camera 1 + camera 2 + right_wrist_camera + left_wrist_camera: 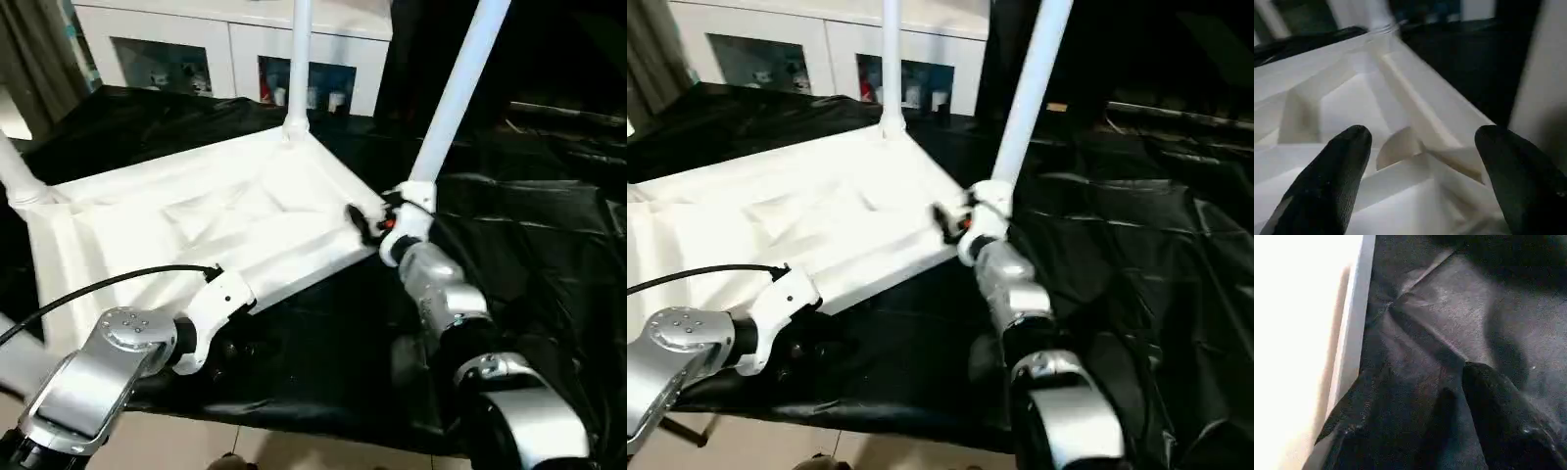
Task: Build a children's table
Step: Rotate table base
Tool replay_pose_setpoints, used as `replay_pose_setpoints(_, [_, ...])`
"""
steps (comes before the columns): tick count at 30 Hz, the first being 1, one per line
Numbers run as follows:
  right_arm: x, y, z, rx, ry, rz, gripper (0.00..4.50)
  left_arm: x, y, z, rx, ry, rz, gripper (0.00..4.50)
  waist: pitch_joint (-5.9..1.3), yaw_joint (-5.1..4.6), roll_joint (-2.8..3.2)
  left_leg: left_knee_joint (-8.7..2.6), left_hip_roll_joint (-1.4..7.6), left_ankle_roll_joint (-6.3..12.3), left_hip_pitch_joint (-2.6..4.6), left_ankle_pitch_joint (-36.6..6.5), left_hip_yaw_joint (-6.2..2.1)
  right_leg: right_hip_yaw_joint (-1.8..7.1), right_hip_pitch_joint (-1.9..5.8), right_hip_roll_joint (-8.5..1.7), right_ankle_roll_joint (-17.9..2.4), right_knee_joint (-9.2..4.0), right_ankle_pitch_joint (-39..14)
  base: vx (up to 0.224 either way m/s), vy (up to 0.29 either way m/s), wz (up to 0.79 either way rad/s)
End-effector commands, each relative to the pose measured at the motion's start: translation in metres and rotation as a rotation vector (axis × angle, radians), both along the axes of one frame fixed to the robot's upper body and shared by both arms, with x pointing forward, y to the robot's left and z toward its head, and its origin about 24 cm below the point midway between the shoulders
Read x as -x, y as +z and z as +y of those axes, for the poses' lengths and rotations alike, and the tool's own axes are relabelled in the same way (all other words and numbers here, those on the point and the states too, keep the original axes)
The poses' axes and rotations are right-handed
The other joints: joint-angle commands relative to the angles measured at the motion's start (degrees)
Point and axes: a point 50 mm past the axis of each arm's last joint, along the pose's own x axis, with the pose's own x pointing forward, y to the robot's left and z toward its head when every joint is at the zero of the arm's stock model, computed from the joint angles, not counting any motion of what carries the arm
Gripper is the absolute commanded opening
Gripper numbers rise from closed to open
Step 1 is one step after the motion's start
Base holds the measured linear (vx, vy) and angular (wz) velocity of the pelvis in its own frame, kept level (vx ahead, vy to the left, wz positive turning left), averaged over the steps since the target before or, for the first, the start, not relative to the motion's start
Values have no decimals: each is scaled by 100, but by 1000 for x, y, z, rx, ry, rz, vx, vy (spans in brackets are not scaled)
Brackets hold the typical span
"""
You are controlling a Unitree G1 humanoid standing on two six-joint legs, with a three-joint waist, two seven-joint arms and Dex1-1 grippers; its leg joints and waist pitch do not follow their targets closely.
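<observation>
The white tabletop [196, 225] lies upside down on a black cloth, its ribbed underside [1342, 98] facing up. Four white legs stand in its corner sockets: a far leg [298, 59], a right leg, a left leg and a near left leg. My right gripper [1420, 142] is open at the right corner of the tabletop, its fingers [359, 223] spread over the ribs just beside the right leg [1542, 73]. My left gripper [1425, 431] is open and low over the cloth at the tabletop's near edge [1352, 347], with nothing between its fingers.
A black cloth [529, 235] covers the whole work surface, wrinkled on the right. A white glass-door cabinet [196, 49] stands behind it. A black cable [98, 284] runs along my left forearm. Tiled floor [245, 441] shows at the near edge.
</observation>
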Motion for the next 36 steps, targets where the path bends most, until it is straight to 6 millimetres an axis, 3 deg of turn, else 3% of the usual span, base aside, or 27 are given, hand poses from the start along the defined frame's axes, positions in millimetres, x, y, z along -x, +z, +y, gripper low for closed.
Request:
replay_pose_setpoints(1, [-4, 4, -30, -13, -137, -10, 384, -3, 5, 6, -26, 30, -33, 267, -396, -33, 84, -406, 207, -151, 153, -984, -68, 147, 205, -169, -1149, -282, -320, 0, 0, 0])
replay_pose_setpoints(6, [-7, 9, -54, -1, -230, -20, 384, -2, 3, 6, -33, 27, -37, 267, -404, -29, 72, -385, 199, -112, 141, -961, -66, 134, 213, -161, -1177, -272, -268, 0, 0, 0])
replay_pose_setpoints(7, [-8, 12, -67, 20, -269, -27, 384, 0, 1, 4, -32, 23, -36, 267, -400, -30, 61, -386, 198, -97, 126, -962, -68, 135, 224, -164, -1165, -272, -288, 0, 0, 0])
replay_pose_setpoints(14, [-8, 15, -80, 43, -313, -40, 384, 0, -1, 4, -41, 25, -36, 267, -409, -57, 22, -351, 190, -32, 85, -922, -67, 136, 237, -177, -1154, -272, -443, 0, 0, 0])
replay_pose_setpoints(18, [-1, 10, -101, 67, -404, -39, 384, 2, -2, 8, -54, 34, -42, 267, -392, -33, 17, -350, 195, -55, 106, -1103, -62, 127, 193, -160, -1095, -295, -736, 0, 0, 0])
replay_pose_setpoints(23, [8, 4, -124, 91, -478, -25, 384, 4, 1, 6, -6, 5, -73, 267, -388, -49, 5, -346, 182, -97, 88, -1238, -66, 129, 194, -161, -1022, -321, -869, 0, 0, 0])
replay_pose_setpoints(30, [14, -8, -119, 134, -375, 5, 384, 18, 11, 7, 166, -63, -67, 267, -401, -113, -14, -337, 178, 8, 29, -1140, -77, 121, 227, -159, -1118, -296, -696, 0, 0, 0])
replay_pose_setpoints(33, [20, -16, -106, 183, -230, 2, 384, 32, 13, 25, 187, -67, 29, 267, -379, -149, 11, -346, 188, 88, 24, -1209, -79, 122, 207, -152, -1129, -308, -814, 0, 0, 0])
replay_pose_setpoints(36, [28, -25, -98, 223, -141, 12, 384, 40, 19, 44, 188, -44, 95, 296, -347, -195, 29, -370, 202, -7, 76, -1561, -78, 135, 154, -118, -1100, -351, -1248, 0, 0, 0])
